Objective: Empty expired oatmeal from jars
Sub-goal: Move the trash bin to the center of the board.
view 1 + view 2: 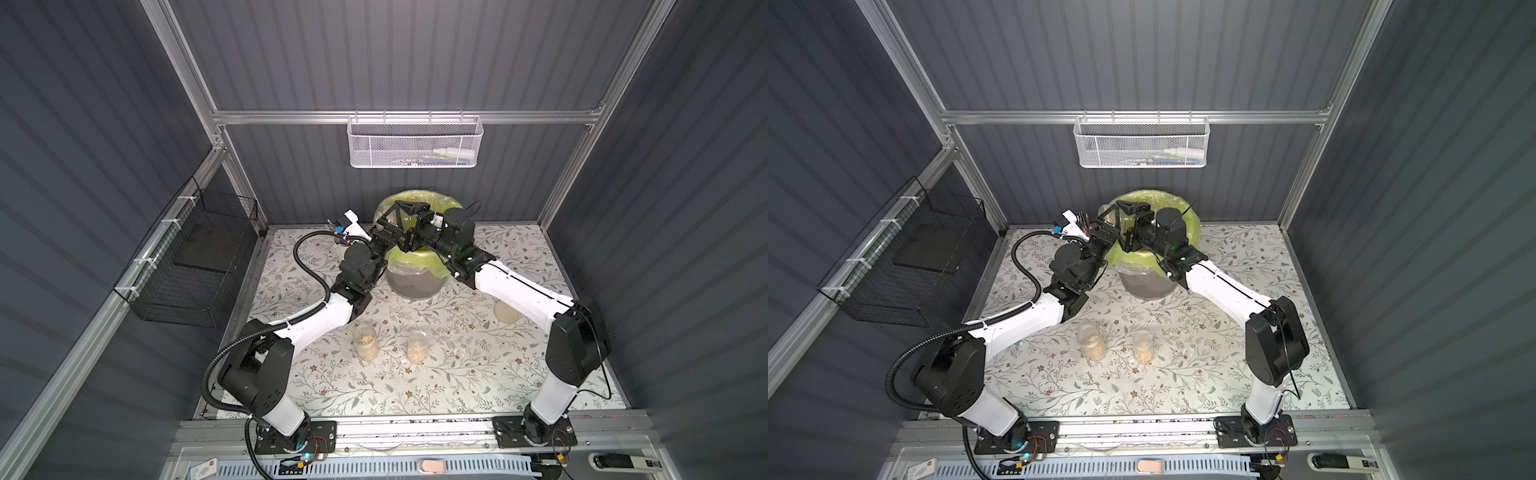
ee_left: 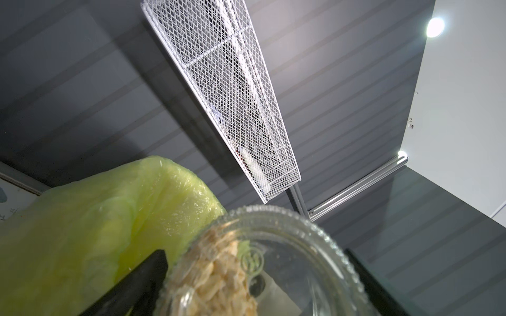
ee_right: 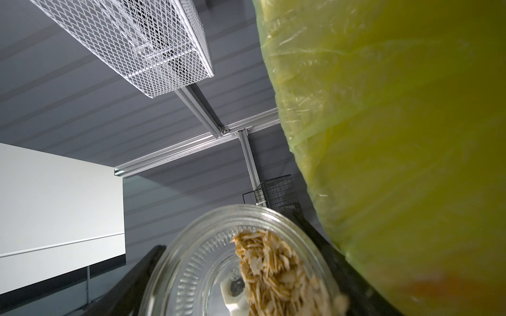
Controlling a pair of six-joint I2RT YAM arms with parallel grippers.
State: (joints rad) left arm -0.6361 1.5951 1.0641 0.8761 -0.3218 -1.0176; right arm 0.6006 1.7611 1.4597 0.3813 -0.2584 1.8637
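Note:
Both grippers meet over the grey bin (image 1: 413, 284) and its yellow-green bag (image 1: 434, 259). My left gripper (image 2: 256, 253) stands wide, its black fingers (image 2: 149, 273) against both sides of a clear glass jar (image 2: 301, 260) that has oatmeal (image 2: 219, 276) heaped to one side. My right gripper (image 3: 227, 229) also clamps a tilted glass jar (image 3: 197, 260), where oatmeal (image 3: 268, 262) slides toward the bag (image 3: 397, 136). In both top views the jar held by the left gripper (image 1: 384, 232) is partly visible. Two narrower jars (image 1: 365, 340) (image 1: 417, 347) with oatmeal stand upright mid-table.
A beige disc lid (image 1: 507, 311) lies on the floral table (image 1: 457, 374) beside the right arm. A white mesh basket (image 1: 413, 141) hangs on the back wall above the bin. A black wire basket (image 1: 195, 266) is fixed to the left wall.

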